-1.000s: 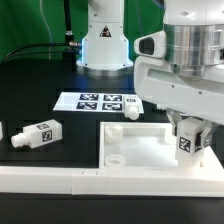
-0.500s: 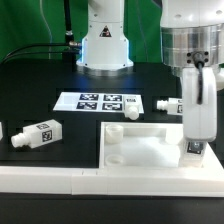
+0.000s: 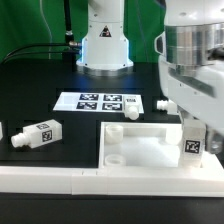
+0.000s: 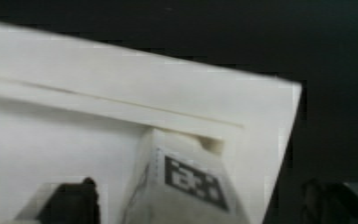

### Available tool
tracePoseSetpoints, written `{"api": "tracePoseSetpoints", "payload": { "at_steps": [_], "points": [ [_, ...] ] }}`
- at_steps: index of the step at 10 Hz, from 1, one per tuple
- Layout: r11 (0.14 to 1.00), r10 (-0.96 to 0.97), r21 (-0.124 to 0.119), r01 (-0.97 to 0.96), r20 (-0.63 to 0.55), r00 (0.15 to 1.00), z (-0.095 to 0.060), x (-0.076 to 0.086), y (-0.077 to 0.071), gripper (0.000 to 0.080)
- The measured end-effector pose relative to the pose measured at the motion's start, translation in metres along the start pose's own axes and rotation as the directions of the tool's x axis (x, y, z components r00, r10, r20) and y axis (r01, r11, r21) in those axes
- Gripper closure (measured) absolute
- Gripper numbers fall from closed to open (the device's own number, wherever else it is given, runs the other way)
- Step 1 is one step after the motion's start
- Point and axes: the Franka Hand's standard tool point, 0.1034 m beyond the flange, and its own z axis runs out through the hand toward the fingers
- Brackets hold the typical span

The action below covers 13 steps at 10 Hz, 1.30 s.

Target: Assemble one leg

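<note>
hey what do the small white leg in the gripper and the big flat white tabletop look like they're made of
The small white block-shaped leg looks like matte moulded plastic: uniform white, blunt edges, with a printed tag. The large flat white square tabletop seems the same: even, low-gloss surface with a moulded round hole. Painted wood can't be excluded.

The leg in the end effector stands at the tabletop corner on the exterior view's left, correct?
Not quite: the leg in the end effector stands at the tabletop's corner on the exterior view's right. The exterior view shows it.
</note>
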Motion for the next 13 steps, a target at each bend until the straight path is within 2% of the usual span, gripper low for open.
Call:
{"api": "tracePoseSetpoints", "payload": {
  "at_steps": [3,4,6,7,9,11,13],
  "points": [
    [0.98,-0.198,-0.006,0.198,-0.009,0.98,0.001,0.004,0.001,0.0156],
    [0.95,-0.313,-0.011,0.313,-0.015,0.949,0.001,0.007,0.002,0.015],
    [0.775,-0.632,-0.029,0.631,-0.032,0.774,0.0,0.019,0.003,0.015],
    [0.757,-0.654,-0.03,0.653,-0.037,0.756,0.0,0.019,0.002,0.015],
    [0.787,-0.617,-0.031,0.617,-0.04,0.786,0.0,0.02,0.002,0.0173],
    [0.843,-0.537,-0.029,0.537,-0.04,0.842,0.001,0.02,0.003,0.0512],
    [0.91,-0.415,-0.027,0.415,-0.042,0.909,0.001,0.022,0.005,0.051]
  ]
}}
